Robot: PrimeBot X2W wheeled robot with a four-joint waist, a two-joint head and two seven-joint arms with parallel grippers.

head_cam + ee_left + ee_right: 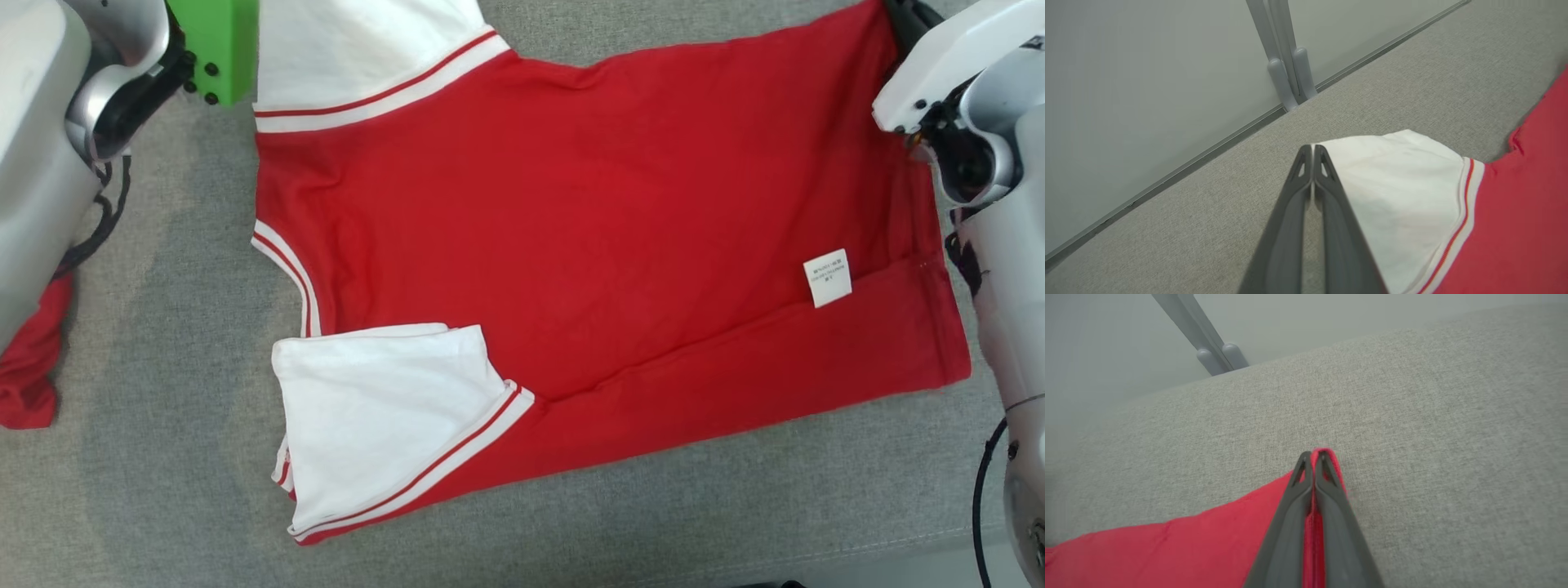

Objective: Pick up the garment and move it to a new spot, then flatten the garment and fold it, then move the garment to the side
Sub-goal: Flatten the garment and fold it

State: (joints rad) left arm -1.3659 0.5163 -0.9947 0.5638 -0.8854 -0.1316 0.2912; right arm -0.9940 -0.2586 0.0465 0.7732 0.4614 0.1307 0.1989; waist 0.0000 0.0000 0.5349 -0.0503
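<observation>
On the grey worktop (163, 490): a red garment (620, 229) with white sleeves lies spread nearly flat across the middle, neck end toward the left edge, hem toward the right edge.
Far sleeve (1400, 183): reaches out toward the worktop's far edge, with a red-and-white striped band where it meets the red body.
Near sleeve (384, 408): lies flat on the side toward the near edge, partly over the red cloth.
Left gripper (1312, 149): jaws pressed together, tips at the far sleeve's outer edge; whether any cloth is caught cannot be told.
Right gripper (1313, 454): jaws clamped narrow on the garment's far hem corner, red cloth showing between them and just past the tips.
Care label (827, 278): white, near the hem.
Far edge: a grey post (1286, 61) stands just beyond it.
Left edge: a separate bit of red cloth (28, 384) lies beside the left arm.
</observation>
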